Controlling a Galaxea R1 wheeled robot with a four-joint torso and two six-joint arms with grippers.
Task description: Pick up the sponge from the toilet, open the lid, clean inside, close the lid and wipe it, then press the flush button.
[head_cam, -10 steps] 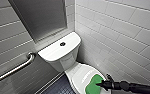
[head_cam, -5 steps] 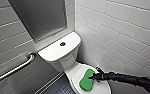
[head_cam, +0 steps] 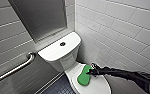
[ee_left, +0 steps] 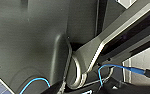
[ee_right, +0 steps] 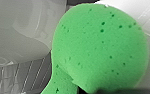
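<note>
And there was the right gripper (head_cam: pixel 91 72), reaching in over the toilet (head_cam: pixel 66 63) on its long black arm, clamped on the narrow middle of the sponge (head_cam: pixel 84 76). The head view showed the green pad lying across the lid (head_cam: pixel 99 86), its far lobe toward the bowl's rim on the floor side. The right wrist view had the same sponge (ee_right: pixel 101 47) up close, a round pitted lobe narrowing to its waist near the claw.

So where did the task stand? The pick-up looked done: the sponge was in the claw's grip, not lying loose. The lid was down, flat over the bowl, with the pad touching its top. That left two readings. Either the lid had not yet been opened and the bowl was unwashed, or the bowl was finished and this was the wipe of the closed lid. The pictures could not settle it, since nothing of the bowl's inside was on show.

One step was plainly left. The flush button (head_cam: pixel 62 44) sat dark and small in the middle of the tank top (head_cam: pixel 51 52), well apart from the claw, with nothing near it. Beside the tank, the grab bar (head_cam: pixel 14 70) ran along the tiled wall, well clear of the arm's reach across the seat.
</note>
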